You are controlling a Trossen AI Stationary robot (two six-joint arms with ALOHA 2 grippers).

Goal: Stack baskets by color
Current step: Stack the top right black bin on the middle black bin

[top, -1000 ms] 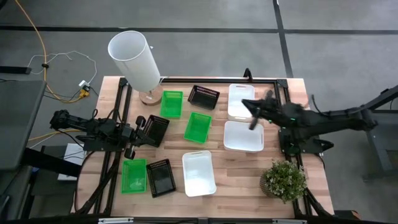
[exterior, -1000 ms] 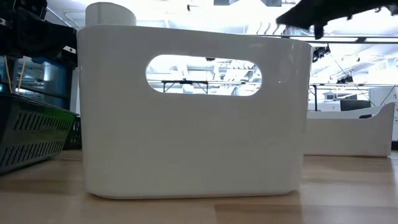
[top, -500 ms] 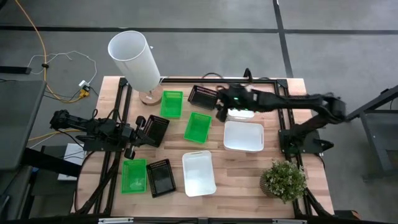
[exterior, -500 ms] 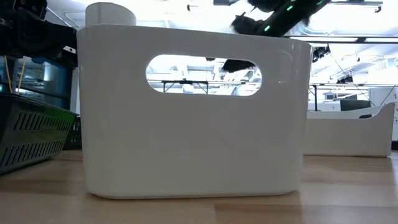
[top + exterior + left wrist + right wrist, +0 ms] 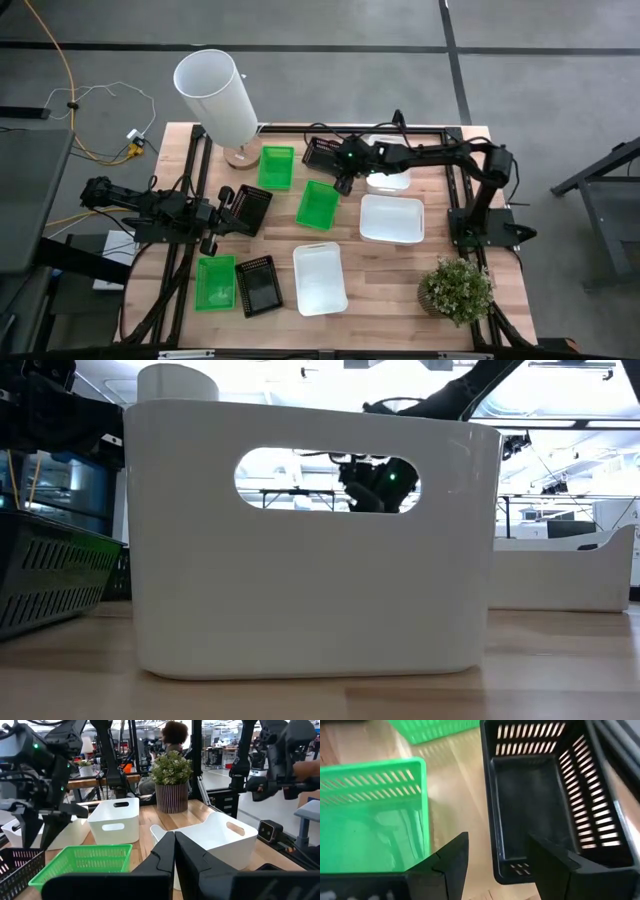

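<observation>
Black basket [image 5: 547, 795] lies empty under the open right gripper [image 5: 497, 857]; left gripper [image 5: 174, 851] waits closed near a green basket [image 5: 82, 862].

Three green baskets [image 5: 318, 203], three black [image 5: 258, 284], three white [image 5: 391, 219]

Nine separate upright baskets [image 5: 319, 204] across the table: three green, three black slotted, three white.

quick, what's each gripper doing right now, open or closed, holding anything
Left gripper: closed, holding nothing, parked at the table's left edge.
Right gripper: open, empty, over the black basket at the table's far side.
</observation>
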